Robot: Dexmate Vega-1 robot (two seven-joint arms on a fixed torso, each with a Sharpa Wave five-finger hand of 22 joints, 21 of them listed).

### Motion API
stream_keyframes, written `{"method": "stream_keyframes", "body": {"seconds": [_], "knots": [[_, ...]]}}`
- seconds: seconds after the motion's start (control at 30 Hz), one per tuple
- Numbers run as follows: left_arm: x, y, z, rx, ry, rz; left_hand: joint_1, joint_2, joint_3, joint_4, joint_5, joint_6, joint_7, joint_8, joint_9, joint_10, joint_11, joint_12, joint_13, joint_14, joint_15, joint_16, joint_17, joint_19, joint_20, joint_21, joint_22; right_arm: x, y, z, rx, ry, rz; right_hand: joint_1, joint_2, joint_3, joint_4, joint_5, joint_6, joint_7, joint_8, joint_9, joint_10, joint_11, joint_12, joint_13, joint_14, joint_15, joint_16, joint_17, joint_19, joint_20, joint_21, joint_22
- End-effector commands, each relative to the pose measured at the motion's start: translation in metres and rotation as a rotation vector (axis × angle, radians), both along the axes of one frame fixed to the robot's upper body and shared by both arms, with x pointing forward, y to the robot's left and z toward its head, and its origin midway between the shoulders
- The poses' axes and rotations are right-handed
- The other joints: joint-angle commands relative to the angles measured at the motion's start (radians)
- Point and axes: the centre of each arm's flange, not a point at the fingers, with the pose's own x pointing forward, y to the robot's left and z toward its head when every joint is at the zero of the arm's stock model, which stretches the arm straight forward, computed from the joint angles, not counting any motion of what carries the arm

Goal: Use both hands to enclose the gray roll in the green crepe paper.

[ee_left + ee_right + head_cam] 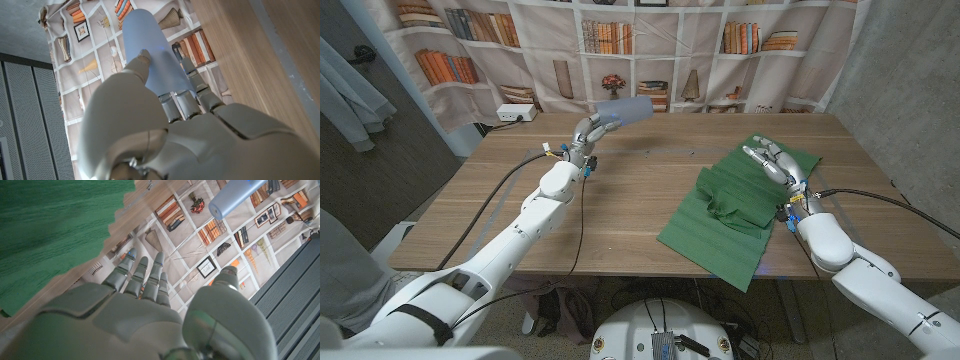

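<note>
1. Presently, at the left of the wooden table (620, 190), the left hand (588, 131) grips a pale grey-blue cylindrical roll (625, 111) and holds it raised above the far part of the tabletop, one end pointing toward the bookshelf-print backdrop (650, 50). The left wrist view shows thumb and fingers (192, 75) wrapped around the roll's body, so the grasp looks firm.
2. Judging from this, the step in hand is carrying the roll across to the paper. It would go best kept level and set down near one edge of the sheet, lengthwise along that edge, leaving paper to fold over.
3. Further right lies the green crepe paper sheet (730, 215), spread on the table with a rumpled fold near its middle, well apart from the roll.
4. At the far right, the right hand (772, 160) hovers over the sheet's far corner, fingers extended and spread, grasping nothing, not touching the paper. It could come down to pin the sheet while the roll arrives.
</note>
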Motion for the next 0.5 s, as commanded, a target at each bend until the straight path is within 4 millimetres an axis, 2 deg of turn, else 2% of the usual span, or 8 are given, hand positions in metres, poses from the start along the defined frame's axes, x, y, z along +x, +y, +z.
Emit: {"method": "stream_keyframes", "body": {"seconds": [0.03,0.07,0.13,0.2,0.37,0.5], "knots": [[0.010,-0.011,0.005,0.025,0.007,-0.036,0.006,0.006,0.010,0.008,0.003,-0.009,0.001,0.007,0.010,-0.004,-0.002,0.004,0.002,-0.003,-0.123,0.003,0.004,-0.007,-0.025,0.008,0.000,-0.010,0.009,-0.005,-0.049,-0.007,-0.015,0.012,0.008,0.004,-0.001,0.000,0.063,-0.027,0.030,0.014,0.032,-0.013,0.026,0.016,-0.005,-0.059,-0.002,0.006,-0.004,0.001,-0.004,0.005],[0.011,-0.012,0.006,0.026,0.007,-0.037,0.005,0.007,0.010,0.008,0.003,-0.009,0.000,0.008,0.010,-0.004,-0.002,0.004,0.002,-0.003,-0.123,0.003,0.004,-0.007,-0.025,0.009,0.000,-0.011,0.009,-0.005,-0.057,-0.011,-0.018,0.012,0.011,0.005,0.000,0.001,0.101,-0.044,0.047,0.020,0.043,-0.030,0.037,0.023,0.007,-0.065,0.002,0.008,0.000,0.000,-0.003,0.005],[0.012,-0.013,0.007,0.029,0.007,-0.040,0.005,0.007,0.009,0.009,0.003,-0.008,0.002,0.009,0.011,-0.004,-0.002,0.004,0.002,-0.005,-0.123,0.003,0.005,-0.008,-0.025,0.011,-0.001,-0.013,0.011,-0.005,-0.068,-0.014,-0.025,0.016,0.009,0.006,-0.001,0.001,0.127,-0.053,0.059,0.024,0.058,-0.036,0.049,0.030,0.022,-0.073,0.006,0.009,0.008,-0.004,0.000,0.005],[0.014,-0.014,0.008,0.033,0.009,-0.042,0.005,0.007,0.009,0.009,0.003,-0.006,0.003,0.010,0.011,-0.003,-0.002,0.005,0.002,-0.005,-0.122,0.003,0.006,-0.009,-0.025,0.012,-0.002,-0.015,0.012,-0.005,-0.077,-0.016,-0.028,0.020,0.009,0.007,-0.002,0.001,0.134,-0.052,0.063,0.027,0.067,-0.028,0.056,0.033,0.030,-0.078,0.008,0.010,0.014,-0.006,0.003,0.006],[0.017,-0.018,0.010,0.043,0.012,-0.050,0.004,0.007,0.009,0.010,0.003,-0.012,0.002,0.011,0.013,-0.005,-0.002,0.007,0.003,-0.007,-0.122,0.002,0.009,-0.015,-0.023,0.015,-0.005,-0.017,0.015,-0.008,-0.070,-0.015,-0.026,0.023,0.010,0.009,-0.003,0.002,0.132,-0.028,0.065,0.032,0.076,-0.014,0.067,0.041,0.040,-0.087,0.011,0.012,0.019,-0.011,0.004,0.006],[0.019,-0.020,0.011,0.047,0.013,-0.057,0.002,0.009,0.010,0.012,0.004,-0.014,0.004,0.011,0.014,-0.008,-0.002,0.007,0.004,-0.011,-0.122,0.000,0.010,-0.019,-0.021,0.019,-0.008,-0.018,0.019,-0.011,-0.086,-0.011,-0.022,0.027,0.008,0.010,-0.005,0.002,0.122,-0.012,0.063,0.035,0.080,-0.013,0.073,0.045,0.040,-0.085,0.009,0.013,0.020,-0.011,0.004,0.006]]}}
